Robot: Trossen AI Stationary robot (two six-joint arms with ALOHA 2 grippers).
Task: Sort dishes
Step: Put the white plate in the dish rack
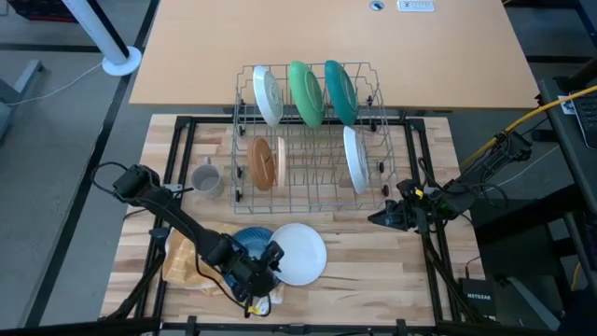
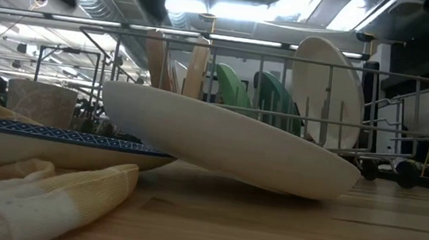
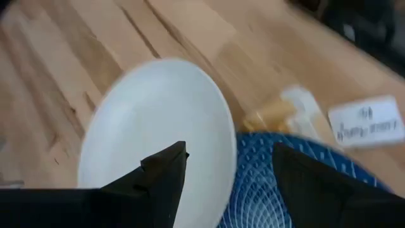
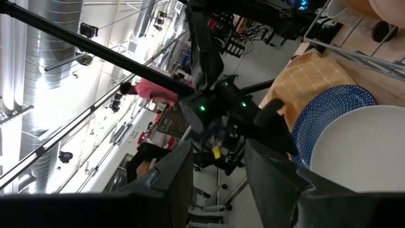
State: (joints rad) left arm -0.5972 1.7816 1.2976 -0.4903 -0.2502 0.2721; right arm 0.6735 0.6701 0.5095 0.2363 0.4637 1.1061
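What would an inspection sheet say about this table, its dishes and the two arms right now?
Surface: wooden table, with a wire rack at the back.
Job's things: white plate leaning on a blue plate at the front; white, green and teal plates stand in the rack's back row; brown plates and another white plate in the front row; grey mug left of the rack.
Clutter: checked cloth under the blue plate.
Grippers: left gripper open over the white plate's edge; right gripper open, waiting right of the rack.
Cables: yellow cable at right.
Surroundings: a desk behind the table.
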